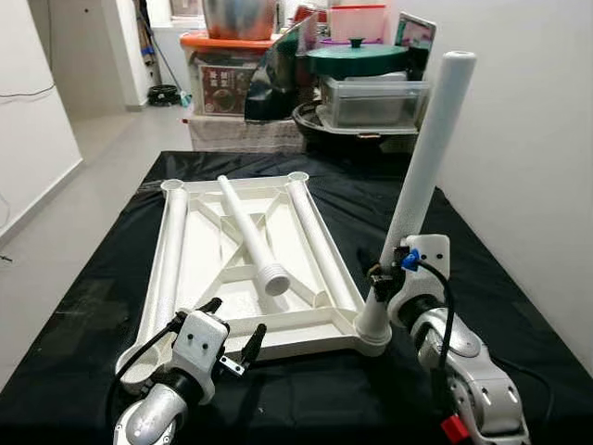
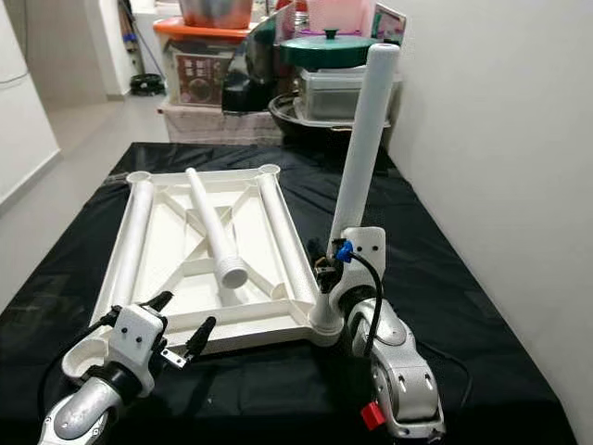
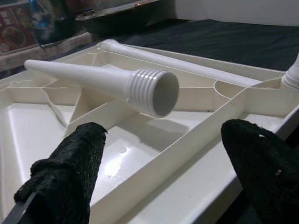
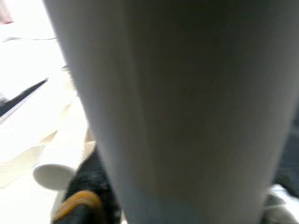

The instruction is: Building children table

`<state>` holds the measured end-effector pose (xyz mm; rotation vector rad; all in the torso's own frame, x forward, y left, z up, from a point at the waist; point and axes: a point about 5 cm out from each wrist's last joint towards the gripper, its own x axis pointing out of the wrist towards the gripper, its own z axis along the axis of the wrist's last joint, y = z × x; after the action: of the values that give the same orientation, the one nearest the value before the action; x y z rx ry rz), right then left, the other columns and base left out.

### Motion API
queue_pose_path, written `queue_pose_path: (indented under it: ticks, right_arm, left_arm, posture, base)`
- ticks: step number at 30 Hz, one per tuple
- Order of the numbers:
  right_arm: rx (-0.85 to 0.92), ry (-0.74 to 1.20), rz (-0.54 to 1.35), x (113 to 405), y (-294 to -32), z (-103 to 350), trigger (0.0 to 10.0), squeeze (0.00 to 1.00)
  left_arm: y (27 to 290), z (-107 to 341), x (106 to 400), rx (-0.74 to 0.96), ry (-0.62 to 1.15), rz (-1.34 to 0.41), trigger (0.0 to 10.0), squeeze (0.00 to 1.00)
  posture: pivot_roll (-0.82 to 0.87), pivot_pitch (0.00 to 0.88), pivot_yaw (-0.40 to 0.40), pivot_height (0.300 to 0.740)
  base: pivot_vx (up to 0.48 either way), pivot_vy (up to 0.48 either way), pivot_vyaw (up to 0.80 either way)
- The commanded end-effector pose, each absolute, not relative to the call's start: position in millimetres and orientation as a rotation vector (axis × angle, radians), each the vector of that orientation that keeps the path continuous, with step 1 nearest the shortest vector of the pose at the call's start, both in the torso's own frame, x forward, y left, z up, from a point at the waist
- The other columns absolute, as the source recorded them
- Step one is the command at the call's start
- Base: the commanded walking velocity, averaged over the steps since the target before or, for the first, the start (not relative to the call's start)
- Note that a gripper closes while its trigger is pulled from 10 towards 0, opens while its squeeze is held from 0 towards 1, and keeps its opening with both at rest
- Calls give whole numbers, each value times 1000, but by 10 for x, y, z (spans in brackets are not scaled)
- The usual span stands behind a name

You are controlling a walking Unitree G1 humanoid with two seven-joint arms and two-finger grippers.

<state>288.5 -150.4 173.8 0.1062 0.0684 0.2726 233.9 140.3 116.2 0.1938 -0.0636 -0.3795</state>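
Your left gripper sits spread wide at the near edge of the upturned tabletop, holding nothing. A loose leg lies inside it. Your right gripper clamps the upright leg at the near-right corner socket, though its fingers are mostly hidden behind it.

Black-draped counter spans the middle and lower frame. White upturned tabletop lies flat on it, center-left. Storage boxes and a black pot crowd the counter's far edge, upper center.
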Motion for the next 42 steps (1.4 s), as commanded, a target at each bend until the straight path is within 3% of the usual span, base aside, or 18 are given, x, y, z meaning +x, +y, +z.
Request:
queue_pose_path:
  ticks: [1,8,9,10,12,13,17,21,24,28,29,31,32,33,35,36,38,42]
  right_arm:
    - [118,84,325,2931,-1545,1785,10000,0]
    - [82,11,628,2873,-1607,2031,10000,0]
    - [10,102,819,2728,-1616,1881,9059,0]
    - [6,136,867,2684,-1617,1828,5608,0]
    - [7,154,894,2659,-1617,1800,5608,0]
    - [45,154,873,2676,-1613,1790,0,0]
    - [109,155,599,2883,-1669,1683,0,0]
    - [223,223,120,2961,-1767,1357,0,0]
    - [273,241,22,2831,-1679,1246,0,0]
    - [261,226,72,2795,-1599,1274,0,0]
    - [244,221,102,2786,-1560,1295,10000,0]
    - [246,199,173,2778,-1479,1356,10000,0]
    - [263,154,250,2775,-1417,1446,10000,737]
    - [278,123,296,2774,-1383,1505,10000,1000]
    - [265,101,355,2787,-1374,1577,10000,1000]
    - [248,71,420,2806,-1382,1670,10000,0]
    - [234,55,461,2817,-1388,1728,10000,0]
    - [119,27,803,2678,-1454,1879,10000,0]
  left_arm:
    - [1414,1127,2333,206,-54,-378,10000,0]
    - [1407,1112,2326,201,-52,-377,10000,0]
    - [1417,1123,2342,208,-60,-372,10000,0]
    - [1424,1127,2348,211,-63,-369,10000,0]
    - [1429,1130,2351,212,-64,-367,10000,0]
    - [1431,1128,2348,213,-64,-366,10000,0]
    - [1435,1121,2330,213,-60,-366,10000,0]
    - [1420,1125,2331,213,-60,-372,10000,0]
    - [1424,1132,2343,216,-62,-374,10000,0]
    - [1427,1133,2346,217,-63,-373,10000,0]
    - [1428,1133,2346,217,-63,-373,10000,0]
    - [1420,1133,2346,217,-63,-375,10000,0]
    - [1407,1131,2346,217,-63,-379,10000,0]
    - [1397,1130,2347,217,-63,-381,10000,0]
    - [1393,1135,2352,216,-65,-382,10000,0]
    - [1396,1140,2357,216,-67,-381,10000,0]
    - [1400,1144,2361,216,-68,-379,10000,0]
    - [1402,1142,2354,216,-69,-381,10000,0]
  posture:
    - [69,0,-54,740]
    - [70,0,-63,740]
    - [81,0,-73,740]
    - [81,0,-73,740]
    - [81,0,-73,740]
    - [81,0,-73,740]
    - [81,0,-70,740]
    - [76,0,-65,740]
    - [76,0,-65,740]
    - [73,0,-60,740]
    - [73,0,-60,740]
    - [70,0,-57,740]
    - [70,0,-57,740]
    - [70,0,-57,740]
    - [70,0,-60,740]
    - [73,0,-61,740]
    - [73,0,-61,740]
    - [78,0,-63,740]
  base:
    - [0,0,0]
    - [0,0,0]
    - [0,0,0]
    - [0,0,0]
    - [0,0,0]
    - [0,0,0]
    - [0,0,0]
    - [0,0,0]
    - [0,0,0]
    - [0,0,0]
    - [0,0,0]
    - [0,0,0]
    - [0,0,0]
    - [0,0,0]
    - [0,0,0]
    - [0,0,0]
    - [0,0,0]
    - [0,0,0]
